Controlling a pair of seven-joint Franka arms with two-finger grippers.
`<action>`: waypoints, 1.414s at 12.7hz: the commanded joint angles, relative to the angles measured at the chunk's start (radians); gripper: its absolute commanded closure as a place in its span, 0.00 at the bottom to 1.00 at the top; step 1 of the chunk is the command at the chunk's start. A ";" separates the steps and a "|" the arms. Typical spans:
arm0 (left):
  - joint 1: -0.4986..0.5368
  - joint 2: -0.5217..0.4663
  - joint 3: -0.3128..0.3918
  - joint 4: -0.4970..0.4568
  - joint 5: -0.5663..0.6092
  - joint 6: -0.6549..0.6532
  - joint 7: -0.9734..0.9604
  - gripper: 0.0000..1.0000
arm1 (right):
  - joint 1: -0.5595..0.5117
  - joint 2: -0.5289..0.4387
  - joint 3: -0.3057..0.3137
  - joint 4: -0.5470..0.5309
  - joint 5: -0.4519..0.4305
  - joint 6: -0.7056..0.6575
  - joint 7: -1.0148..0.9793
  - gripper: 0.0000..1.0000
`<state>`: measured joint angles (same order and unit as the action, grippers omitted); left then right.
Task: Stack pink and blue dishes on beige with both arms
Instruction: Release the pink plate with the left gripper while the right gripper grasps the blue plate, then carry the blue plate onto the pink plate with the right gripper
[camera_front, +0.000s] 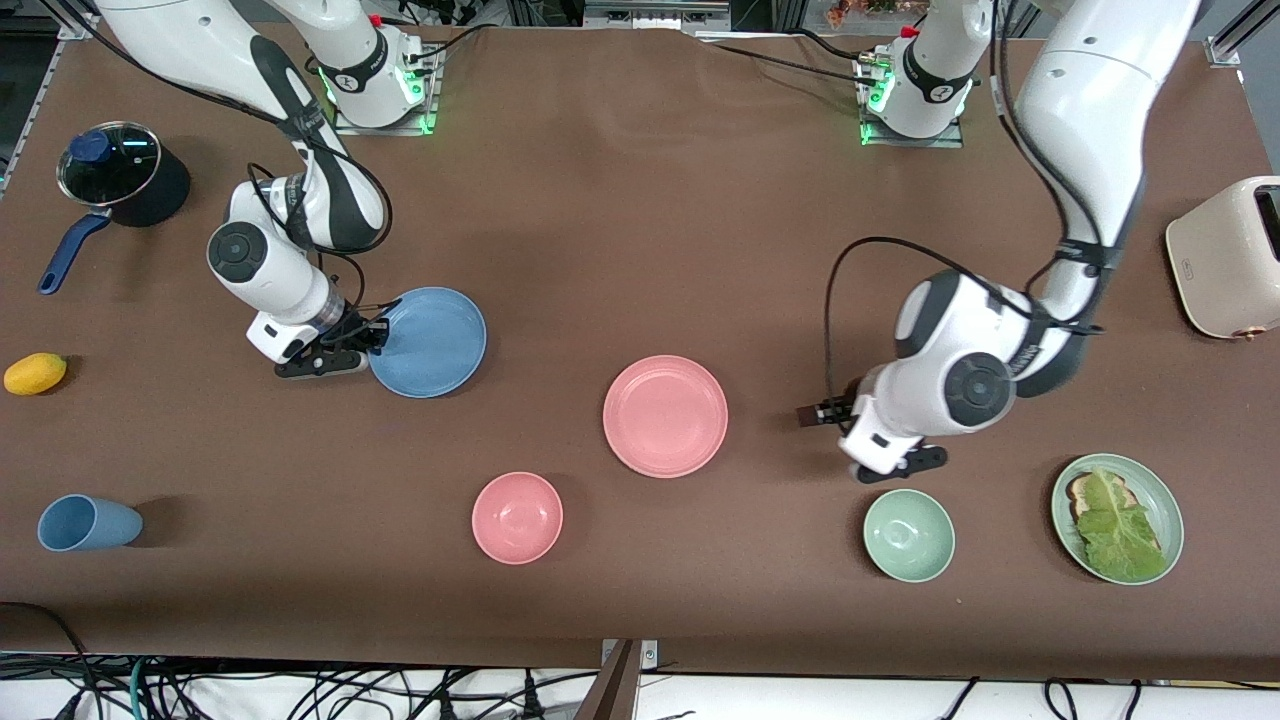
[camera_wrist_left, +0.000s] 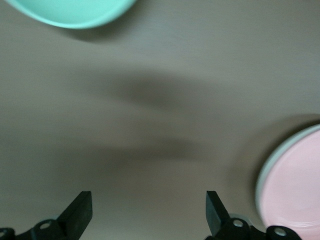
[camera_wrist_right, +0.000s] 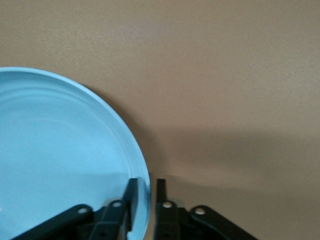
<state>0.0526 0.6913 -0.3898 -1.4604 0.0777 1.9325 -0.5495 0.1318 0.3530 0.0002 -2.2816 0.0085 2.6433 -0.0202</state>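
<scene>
The pink plate (camera_front: 665, 415) sits mid-table, at about nine o'clock from the left gripper (camera_front: 822, 412), whose fingers are wide apart over bare table. Farther up, the right gripper (camera_front: 378, 335) is closing on the blue plate's rim. No beige plate shows.

The flat round matte sky-blue plate with a shallow rim (camera_front: 428, 342) lies toward the right arm's end of the brown surface (camera_front: 640, 230), its rim at one edge between the closing jaws of the right gripper (camera_wrist_right: 145, 192). The matching salmon-pink plate (camera_front: 665, 415) lies flat near the middle, nearer the front camera, untouched.
</scene>
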 joint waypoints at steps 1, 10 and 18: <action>0.093 -0.050 -0.007 -0.012 0.016 -0.104 0.121 0.00 | -0.001 -0.025 0.009 -0.010 0.007 -0.019 0.010 1.00; 0.276 -0.232 0.046 -0.017 0.017 -0.302 0.278 0.00 | 0.029 -0.030 0.060 0.510 0.034 -0.639 0.060 1.00; 0.044 -0.433 0.332 -0.054 -0.025 -0.296 0.347 0.00 | 0.296 0.271 0.057 0.911 0.111 -0.643 0.527 1.00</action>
<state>0.1230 0.3170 -0.0810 -1.4719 0.0730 1.6248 -0.2356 0.3778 0.5348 0.0650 -1.5103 0.1091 2.0250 0.3959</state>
